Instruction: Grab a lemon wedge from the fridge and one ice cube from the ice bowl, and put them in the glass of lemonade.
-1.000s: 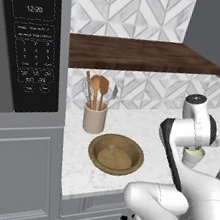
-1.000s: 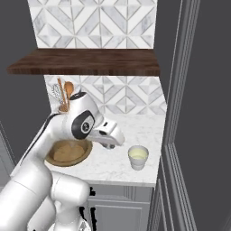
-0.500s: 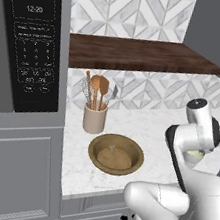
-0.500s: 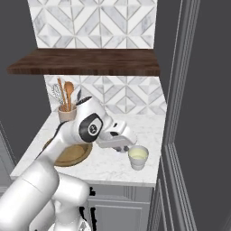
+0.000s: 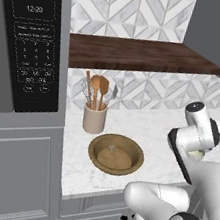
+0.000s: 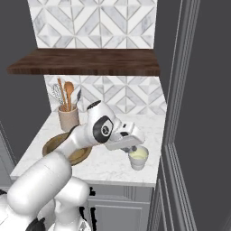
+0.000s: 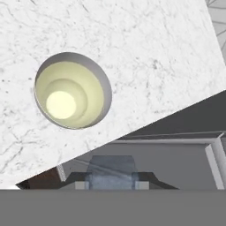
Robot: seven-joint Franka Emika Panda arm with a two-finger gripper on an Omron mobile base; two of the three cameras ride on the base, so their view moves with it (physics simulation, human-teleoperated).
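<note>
The glass of lemonade (image 7: 73, 90) stands on the white marble counter near its right end, pale yellow inside; it also shows as a small cup (image 6: 138, 156) and peeks out behind my wrist (image 5: 196, 155). My gripper (image 7: 110, 177) hangs just above and beside the glass (image 6: 127, 146), shut on a translucent bluish ice cube (image 7: 110, 168). The wooden ice bowl (image 5: 116, 153) lies to the left on the counter. The fridge (image 6: 200, 117) rises dark grey right beside the counter's end. The lemon wedge is out of view.
A beige utensil holder (image 5: 94, 118) with wooden spoons stands behind the bowl. A dark wooden shelf (image 5: 141, 56) hangs over the counter. A black microwave (image 5: 33, 48) sits at the left. The counter's front edge (image 7: 145, 119) runs close to the glass.
My hand has swung right, away from the wooden bowl, and now hangs by the glass of lemonade. The bowl, glass and holder have stayed put.
</note>
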